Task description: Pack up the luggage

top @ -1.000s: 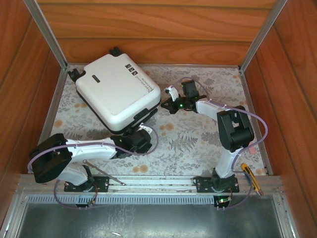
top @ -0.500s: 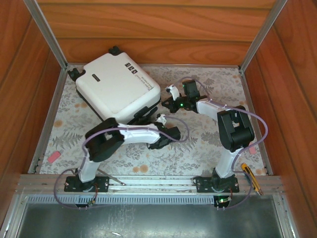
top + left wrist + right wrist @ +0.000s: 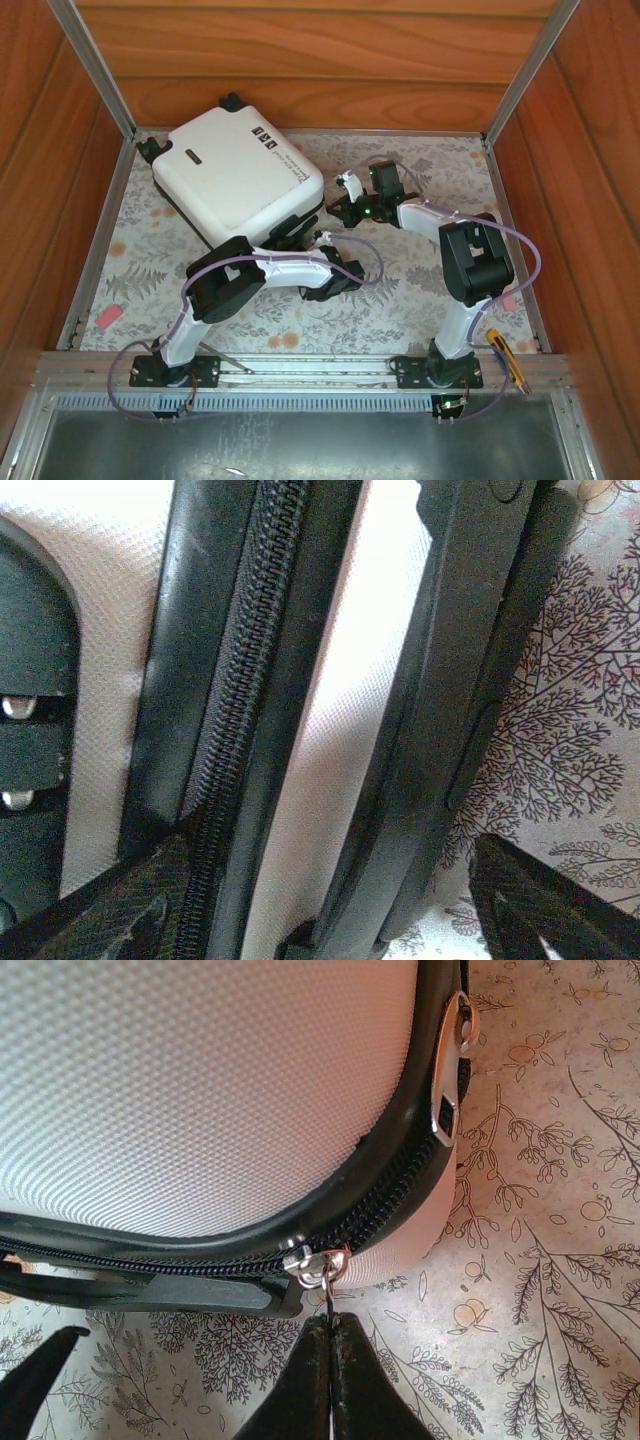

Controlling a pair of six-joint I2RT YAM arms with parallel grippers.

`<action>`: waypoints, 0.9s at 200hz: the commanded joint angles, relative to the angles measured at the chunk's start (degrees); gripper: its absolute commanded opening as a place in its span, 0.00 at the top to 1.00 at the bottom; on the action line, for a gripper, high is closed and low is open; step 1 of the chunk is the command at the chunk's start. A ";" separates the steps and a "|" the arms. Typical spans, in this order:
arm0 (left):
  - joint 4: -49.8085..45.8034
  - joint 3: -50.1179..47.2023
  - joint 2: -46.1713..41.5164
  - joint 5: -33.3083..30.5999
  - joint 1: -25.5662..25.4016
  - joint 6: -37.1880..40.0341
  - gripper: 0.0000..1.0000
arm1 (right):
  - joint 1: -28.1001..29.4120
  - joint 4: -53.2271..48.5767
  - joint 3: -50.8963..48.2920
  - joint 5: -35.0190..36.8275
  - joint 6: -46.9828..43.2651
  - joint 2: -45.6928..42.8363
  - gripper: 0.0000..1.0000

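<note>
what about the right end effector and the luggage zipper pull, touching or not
Touching. The right wrist view shows the right end effector shut on the zipper pull at the corner of the luggage.

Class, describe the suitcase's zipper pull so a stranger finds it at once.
Find the white luggage at the table's back left. Follow its black zipper to the rounded corner nearest the right arm. The small silver zipper pull is pinched between the right gripper's fingers, unlike the flat buckle nearby.

A robot test box in a lab is seen, not a home: wood walls [image 3: 320, 60] w/ metal posts [image 3: 92, 62], a flowered mat [image 3: 400, 310] laid as floor, 2 robot arms [image 3: 472, 262] bolted to a metal rail [image 3: 310, 368].
</note>
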 commanded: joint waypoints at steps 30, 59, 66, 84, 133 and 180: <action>-0.98 -2.13 1.47 5.96 3.40 -0.57 0.26 | -1.72 -1.53 -0.46 0.99 0.24 -0.62 1.00; 0.15 -2.60 1.95 6.95 3.98 0.52 0.44 | -2.01 -1.67 -0.54 0.92 0.15 -0.86 1.00; 0.78 -2.78 2.11 7.29 3.99 1.06 0.47 | -2.15 -1.77 -0.54 0.86 0.15 -0.86 1.00; 2.31 -3.27 2.25 7.54 3.39 2.14 0.58 | -2.24 -2.01 -0.40 0.72 0.11 -0.86 1.00; 0.79 -3.10 2.15 0.64 -0.44 -1.58 0.51 | -2.42 -2.91 -0.11 0.88 -0.26 -0.86 1.00; -18.79 3.00 7.65 -11.46 -3.30 -16.66 0.59 | -2.49 -4.20 0.69 1.00 -0.72 -0.68 1.00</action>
